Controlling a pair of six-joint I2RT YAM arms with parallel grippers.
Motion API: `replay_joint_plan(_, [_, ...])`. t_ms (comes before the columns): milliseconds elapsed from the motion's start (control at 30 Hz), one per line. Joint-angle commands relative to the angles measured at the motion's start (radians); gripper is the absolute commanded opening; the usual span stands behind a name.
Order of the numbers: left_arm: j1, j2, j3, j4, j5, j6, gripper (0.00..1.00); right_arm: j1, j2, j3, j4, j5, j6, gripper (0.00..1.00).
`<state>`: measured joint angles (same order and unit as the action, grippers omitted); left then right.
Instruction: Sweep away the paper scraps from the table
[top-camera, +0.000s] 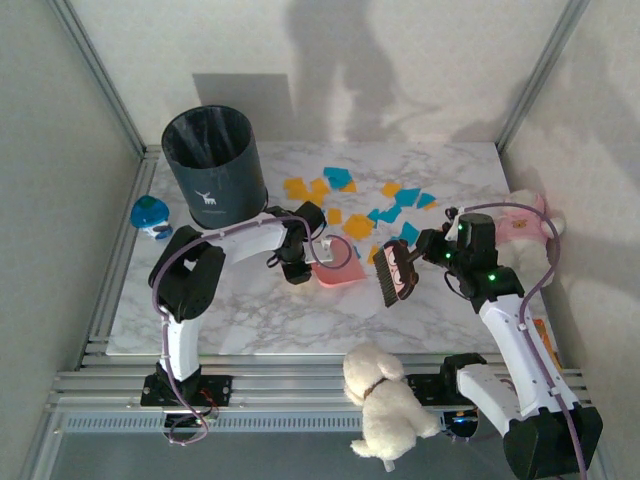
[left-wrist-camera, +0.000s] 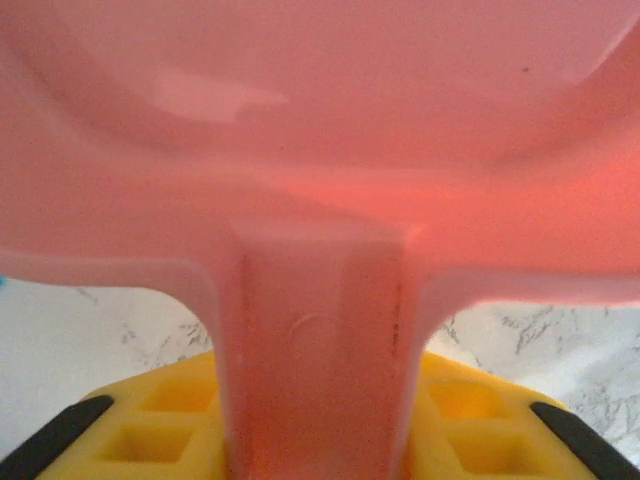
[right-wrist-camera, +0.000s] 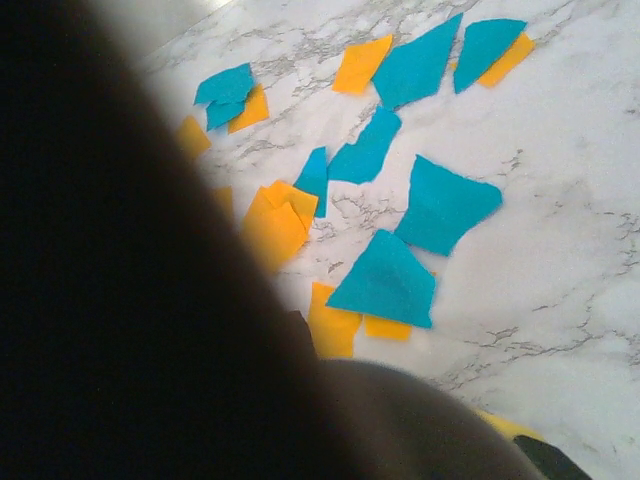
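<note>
Orange-yellow and teal paper scraps lie scattered over the far middle of the marble table. In the right wrist view more scraps lie close ahead. My left gripper is opening around the handle of a pink dustpan, which rests on the table just short of the scraps. Seen from the left wrist, the pan's handle runs between my yellow fingers. My right gripper is shut on a dark brush to the right of the pan. Its blurred dark body hides the left of that wrist view.
A dark grey bin stands at the back left, with a small blue-green toy beside it on the left. A white plush dog sits on the near rail between the arm bases. A pink-white plush lies at the right edge.
</note>
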<state>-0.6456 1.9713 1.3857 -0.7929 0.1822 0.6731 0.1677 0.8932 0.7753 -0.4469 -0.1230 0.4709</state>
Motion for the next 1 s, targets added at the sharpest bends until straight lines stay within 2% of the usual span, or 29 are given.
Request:
replay_joint_plan(0, [0.001,-0.019,-0.036,0.023,0.034,-0.004,0.36,-0.006,-0.019,-0.012,0.01,0.014,0.0,0.08])
replay_joint_plan(100, [0.011,-0.051,-0.079,0.067,0.059,-0.008,0.42,-0.005,-0.019,-0.01,0.009,0.016,-0.001,0.08])
replay_joint_plan(333, [0.035,-0.135,-0.193,0.201,0.138,-0.025,0.5,-0.006,-0.02,-0.002,0.005,0.015,-0.002,0.08])
replay_joint_plan(667, [0.051,-0.207,-0.317,0.384,0.19,-0.058,0.51,-0.005,-0.019,0.001,0.005,0.011,-0.001,0.08])
replay_joint_plan(967, [0.052,-0.173,-0.325,0.399,0.18,-0.063,0.49,-0.006,-0.019,0.01,-0.003,0.01,-0.001,0.09])
